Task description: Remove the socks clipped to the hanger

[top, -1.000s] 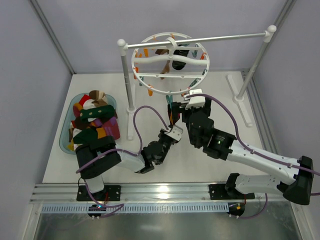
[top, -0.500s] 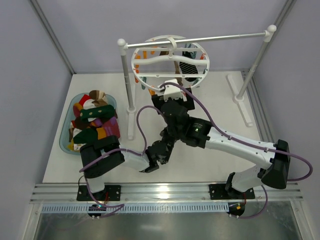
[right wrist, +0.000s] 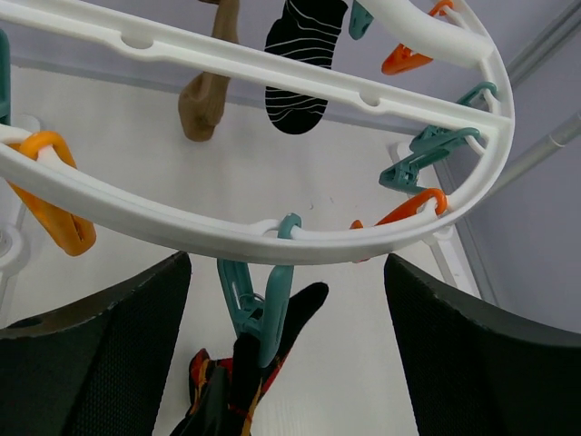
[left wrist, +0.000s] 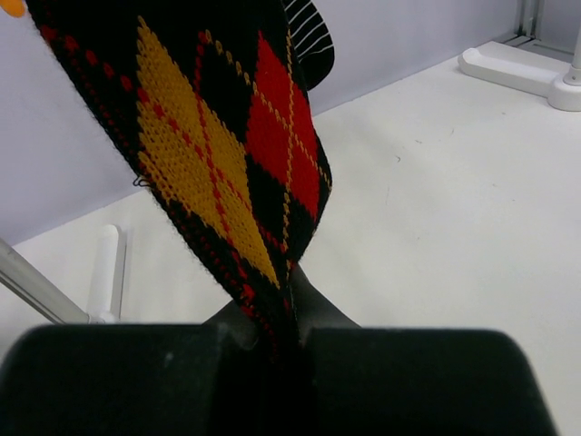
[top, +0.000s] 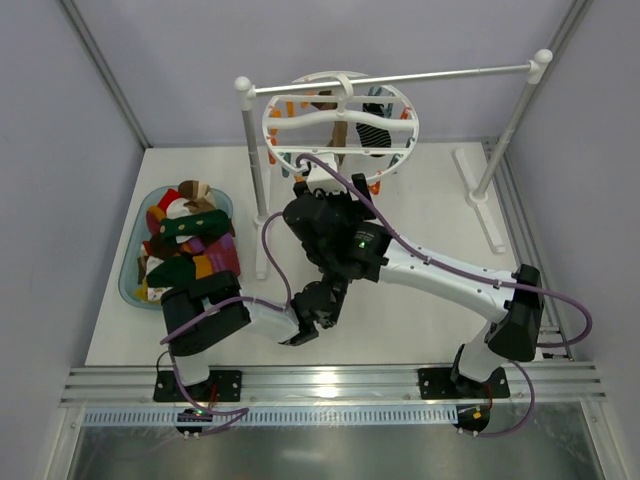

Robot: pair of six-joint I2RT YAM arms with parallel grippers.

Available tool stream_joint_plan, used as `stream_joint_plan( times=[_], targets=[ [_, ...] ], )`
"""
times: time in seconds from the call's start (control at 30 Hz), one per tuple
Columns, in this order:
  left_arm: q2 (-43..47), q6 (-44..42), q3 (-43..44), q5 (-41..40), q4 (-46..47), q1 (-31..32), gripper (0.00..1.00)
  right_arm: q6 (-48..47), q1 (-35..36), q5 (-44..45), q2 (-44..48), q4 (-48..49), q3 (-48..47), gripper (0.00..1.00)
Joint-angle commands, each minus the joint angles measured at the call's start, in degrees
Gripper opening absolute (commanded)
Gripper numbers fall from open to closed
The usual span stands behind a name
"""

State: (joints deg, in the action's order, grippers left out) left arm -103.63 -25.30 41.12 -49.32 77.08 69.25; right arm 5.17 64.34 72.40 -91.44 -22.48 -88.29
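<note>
The round white hanger [top: 340,125] hangs from the rack bar, and its ring [right wrist: 182,218] crosses the right wrist view. A teal clip [right wrist: 259,304] on the ring grips the red-orange diamond sock [right wrist: 227,391]. My right gripper [right wrist: 286,363] is open, one finger on each side of that clip, just below the ring. My left gripper [left wrist: 272,341] is shut on the lower end of the diamond sock [left wrist: 227,154]; in the top view it is hidden under the right arm [top: 340,245]. A brown sock [right wrist: 207,91] and a black-white striped sock [right wrist: 300,64] hang at the far side.
A glass tray [top: 128,275] with several loose socks sits at the left. The rack's white post [top: 255,190] stands just left of my grippers, with its metal bar [top: 440,74] overhead. The rack's right foot [top: 480,200] lies at the right. Orange and teal clips [right wrist: 427,154] hang round the ring.
My right arm has moved slightly left, from just right of the hanger's front middle to under the middle of its front rim, onto the teal clip. The hanger has turned slightly. My left gripper has kept hold of the diamond sock.
</note>
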Motion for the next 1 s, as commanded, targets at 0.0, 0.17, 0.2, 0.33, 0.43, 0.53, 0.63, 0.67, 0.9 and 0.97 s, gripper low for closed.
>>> stream_joint_plan(
  times=[0.0,0.17,0.2,0.33,0.43,0.53,0.63,0.67,0.9,0.97],
  targets=[
    [-0.69,-4.06,0.71,1.86,11.52,1.32,0.0,5.63,1.58,5.37,-3.13,-7.74,-3.55,0.86],
    [-0.69,-3.62,0.63,2.21,11.52,1.5,0.0,10.64,2.29,8.1,-5.5,-14.42,-7.49,0.75],
    [-0.69,-3.44,0.62,2.21,11.52,1.5,0.0,12.57,2.29,8.28,-6.2,-17.22,-8.29,0.74],
    [-0.69,-3.53,0.54,2.21,11.52,1.67,0.0,17.75,2.29,9.42,-9.54,-24.18,-11.72,0.61],
    [-0.69,-3.53,0.54,2.21,11.52,1.67,0.0,19.53,2.28,9.51,-10.34,-27.26,-13.05,0.58],
    [-0.6,-3.44,0.54,2.3,11.52,1.76,0.0,19.35,2.29,9.42,-10.6,-27.27,-12.96,0.56],
    [-0.6,-3.44,0.45,2.3,11.52,1.67,0.01,19.53,2.29,9.69,-10.78,-27.35,-13.05,0.5],
    [-0.6,-3.44,0.45,2.3,11.52,1.76,0.0,19.35,2.29,9.86,-10.95,-27.35,-13.05,0.47],
    [-0.69,-3.7,0.45,2.21,11.52,1.85,0.0,19.44,2.29,11.45,-10.87,-27.53,-12.96,0.04],
    [-0.78,-3.79,0.54,2.04,11.52,1.85,0.0,19.35,2.29,11.53,-10.78,-27.27,-13.05,0.04]
  ],
)
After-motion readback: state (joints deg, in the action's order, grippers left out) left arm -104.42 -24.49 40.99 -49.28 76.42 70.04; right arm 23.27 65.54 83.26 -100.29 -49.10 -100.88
